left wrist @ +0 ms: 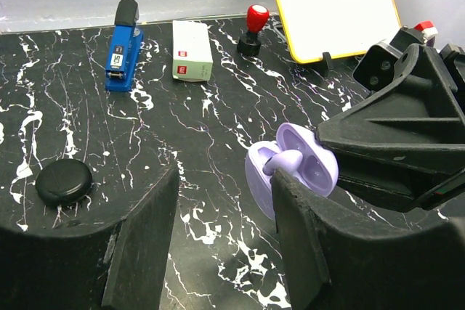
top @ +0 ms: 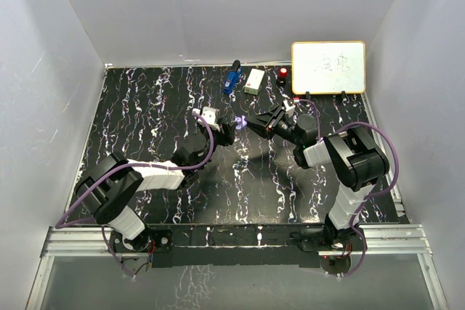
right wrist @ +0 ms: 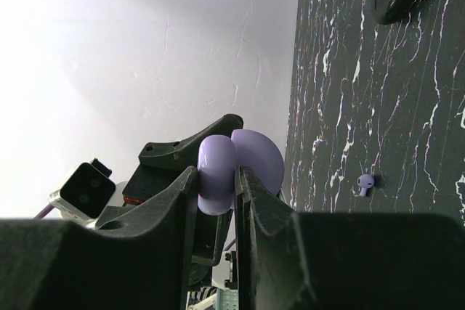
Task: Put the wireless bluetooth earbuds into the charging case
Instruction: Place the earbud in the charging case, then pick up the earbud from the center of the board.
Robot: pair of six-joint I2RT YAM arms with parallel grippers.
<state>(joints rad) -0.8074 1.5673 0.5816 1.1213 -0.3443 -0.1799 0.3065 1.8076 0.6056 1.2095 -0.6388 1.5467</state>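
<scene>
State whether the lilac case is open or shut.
Open: the lilac case has its lid swung back, exposing an earbud inside.

The blue stapler (left wrist: 123, 49) has a white label that seems to read "05". The white box's (left wrist: 192, 59) small red logo and the whiteboard's (top: 328, 67) faint handwriting are illegible.

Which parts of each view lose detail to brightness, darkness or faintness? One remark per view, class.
Right wrist: the wall washes out white, while the lilac case in the right claw reads clearly. Left wrist: the left claw is nearly featureless black. Top external: light is even, but the whiteboard writing is faint.
</scene>
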